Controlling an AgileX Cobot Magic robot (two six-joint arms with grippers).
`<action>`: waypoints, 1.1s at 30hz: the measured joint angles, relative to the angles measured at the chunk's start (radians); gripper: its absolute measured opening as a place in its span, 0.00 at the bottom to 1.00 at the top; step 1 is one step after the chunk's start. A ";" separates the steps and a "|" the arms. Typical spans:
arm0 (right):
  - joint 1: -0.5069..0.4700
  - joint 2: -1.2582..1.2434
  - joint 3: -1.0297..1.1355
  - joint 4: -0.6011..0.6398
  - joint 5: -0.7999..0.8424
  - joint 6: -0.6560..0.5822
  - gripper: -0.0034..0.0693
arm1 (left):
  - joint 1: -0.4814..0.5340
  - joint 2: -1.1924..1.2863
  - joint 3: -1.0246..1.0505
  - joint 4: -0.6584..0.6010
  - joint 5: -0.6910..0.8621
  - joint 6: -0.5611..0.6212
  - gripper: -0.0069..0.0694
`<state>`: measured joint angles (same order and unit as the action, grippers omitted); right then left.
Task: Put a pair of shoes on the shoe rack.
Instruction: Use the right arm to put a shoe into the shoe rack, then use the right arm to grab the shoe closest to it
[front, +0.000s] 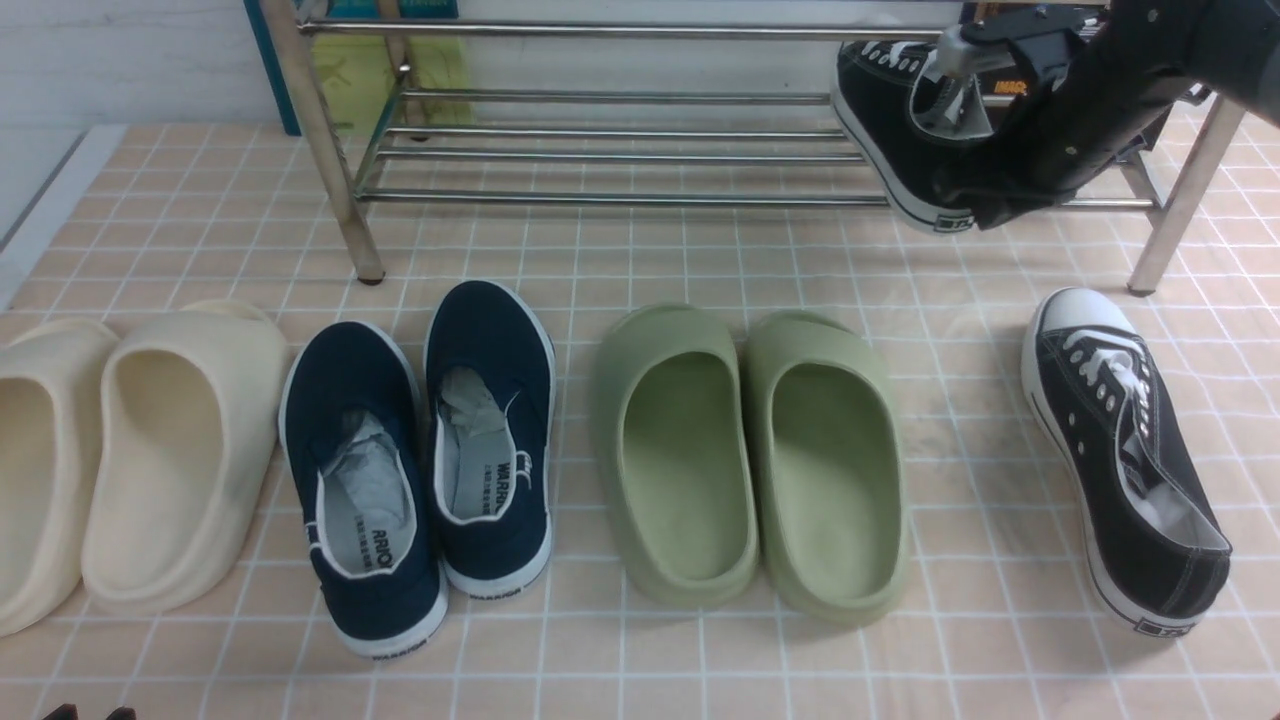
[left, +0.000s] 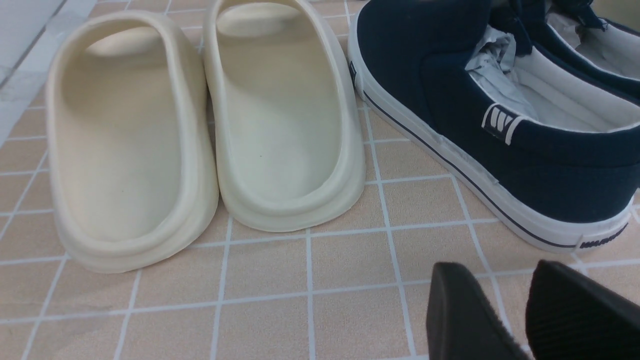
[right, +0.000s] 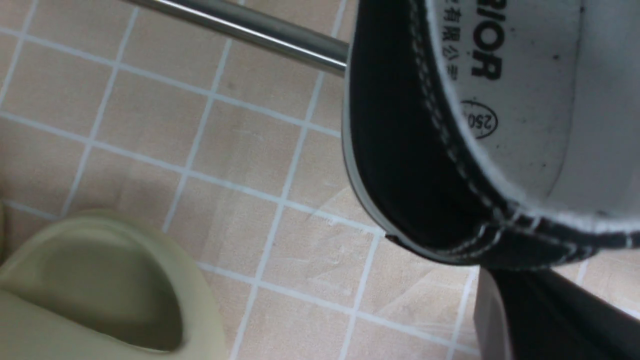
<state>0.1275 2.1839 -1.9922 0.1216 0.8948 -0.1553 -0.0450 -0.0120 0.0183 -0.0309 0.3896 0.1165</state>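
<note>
One black sneaker (front: 880, 110) was noted on the lower bars of the shoe rack (front: 600, 197), right end; its mate (front: 1120, 450) was seen on the floor in front. Right gripper (right: 505, 305) was closed beside the heel, contact unclear; heel obscured by arm in front view. Left gripper (left: 500, 282) was parted.

Cream slides (front: 150, 450), navy slip-ons (front: 490, 345) (paper-stuffed), green slides (front: 680, 460)

The right gripper (front: 975, 195) is at the heel of a black sneaker (front: 880, 120) lying on the lower bars of the shoe rack (front: 620, 196). The second black sneaker (front: 1125, 460) lies on the tiled floor (front: 980, 420) in front of the gripper. Green slides (front: 680, 450), navy slip-ons (front: 490, 340) and cream slides (front: 170, 440) stand in a row off to the gripper's left.
</note>
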 joint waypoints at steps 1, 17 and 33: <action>0.001 -0.001 0.000 0.000 0.000 0.000 0.03 | 0.000 0.000 0.000 0.000 0.000 0.000 0.40; 0.011 -0.350 0.267 0.055 0.258 0.049 0.69 | 0.000 0.000 0.000 0.000 0.000 0.000 0.40; 0.013 -0.383 0.753 -0.076 0.075 0.137 0.49 | 0.000 0.000 0.000 0.000 0.000 0.000 0.40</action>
<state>0.1405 1.8004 -1.2389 0.0460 0.9699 -0.0187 -0.0450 -0.0120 0.0183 -0.0309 0.3896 0.1165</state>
